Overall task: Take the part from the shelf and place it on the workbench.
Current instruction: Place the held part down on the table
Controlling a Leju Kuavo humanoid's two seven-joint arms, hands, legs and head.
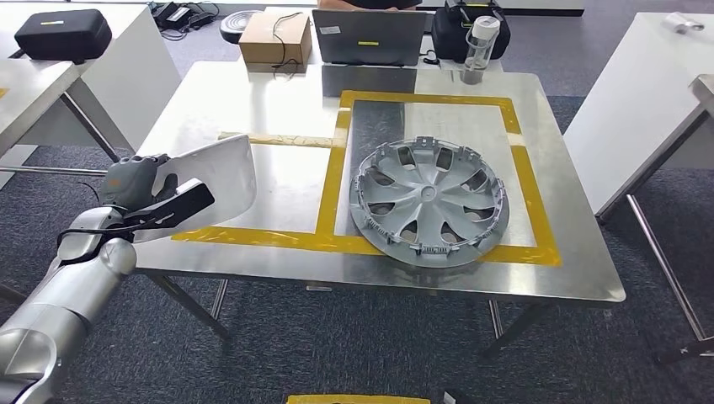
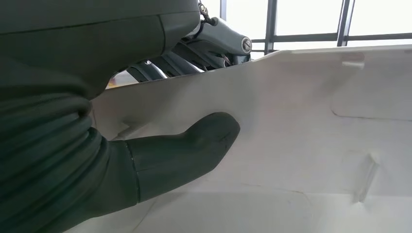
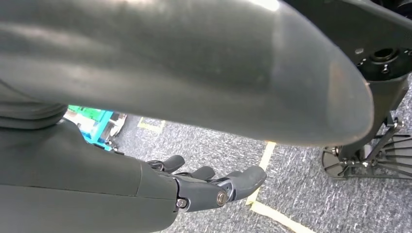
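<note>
White panel [image 1: 221, 181], the part for this task, hangs at the left edge of the tabletop [image 1: 278, 93], gripped by the left hand [image 1: 145, 195]: the wrist view shows the thumb [image 2: 194, 145] pressed flat on its inner face, with dark fingers [image 2: 165, 63] behind the upper rim. Part of the panel is over the left yellow-taped box [image 1: 253, 236], and the rest overhangs the edge. I judge the main risk to be an early release, since a piece let go this near the edge could tip off onto the floor. The smooth plastic may also slide under the thumb. The hubcap [image 1: 429, 202] lies well apart in the right box. The right hand [image 3: 209, 187] hangs over the floor, fingers loosely curled, holding nothing.
</note>
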